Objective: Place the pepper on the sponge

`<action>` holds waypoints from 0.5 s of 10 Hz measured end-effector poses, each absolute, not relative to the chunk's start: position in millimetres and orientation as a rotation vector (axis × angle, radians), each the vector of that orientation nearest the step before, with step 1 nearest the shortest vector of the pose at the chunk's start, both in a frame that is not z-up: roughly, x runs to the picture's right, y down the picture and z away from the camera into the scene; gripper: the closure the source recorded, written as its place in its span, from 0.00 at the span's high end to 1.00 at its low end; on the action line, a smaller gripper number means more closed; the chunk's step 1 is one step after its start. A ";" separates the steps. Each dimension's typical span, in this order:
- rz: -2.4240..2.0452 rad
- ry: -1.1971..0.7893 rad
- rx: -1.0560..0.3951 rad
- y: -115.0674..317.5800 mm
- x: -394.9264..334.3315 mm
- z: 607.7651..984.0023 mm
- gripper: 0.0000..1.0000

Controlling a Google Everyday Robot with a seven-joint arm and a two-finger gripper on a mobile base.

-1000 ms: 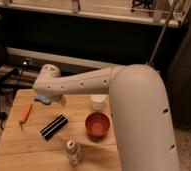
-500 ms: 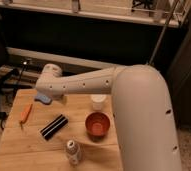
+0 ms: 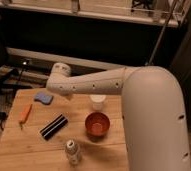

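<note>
Pepper (image 3: 25, 113) lies flat on the wooden table (image 3: 19, 150) near its left edge, touched by nothing. Sponge (image 3: 43, 98) sits near it toward the back right, apart from it. Gripper (image 3: 60, 89) is at the far end of the white arm (image 3: 104, 85), above the table's back edge just right of the sponge; jaws spread wide, holding nothing. Striped bar (image 3: 54, 126) lies right of the pepper.

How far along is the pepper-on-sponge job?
Done: nothing yet. The pepper lies near the left edge of the table, apart from the sponge beyond it. In hand: the gripper hangs open and empty above the table's far side, just right of the sponge. Left: reach the pepper, grasp, lift, set it on the sponge.
</note>
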State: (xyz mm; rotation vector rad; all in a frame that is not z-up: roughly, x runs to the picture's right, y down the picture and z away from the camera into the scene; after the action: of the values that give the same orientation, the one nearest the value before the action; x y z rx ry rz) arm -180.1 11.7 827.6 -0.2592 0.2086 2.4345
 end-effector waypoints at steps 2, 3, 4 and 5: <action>2.631 0.259 -0.271 21.7 -199.8 832.6 0.67; 2.685 0.275 -0.317 26.0 -215.3 832.3 0.67; 2.749 0.297 -0.416 32.0 -242.0 830.0 0.67; 2.781 0.304 -0.501 33.8 -259.8 827.2 0.67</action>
State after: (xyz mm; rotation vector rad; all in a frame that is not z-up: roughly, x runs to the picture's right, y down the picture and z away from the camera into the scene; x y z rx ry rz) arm -259.8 33.8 827.2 -0.5006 0.3044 2.7812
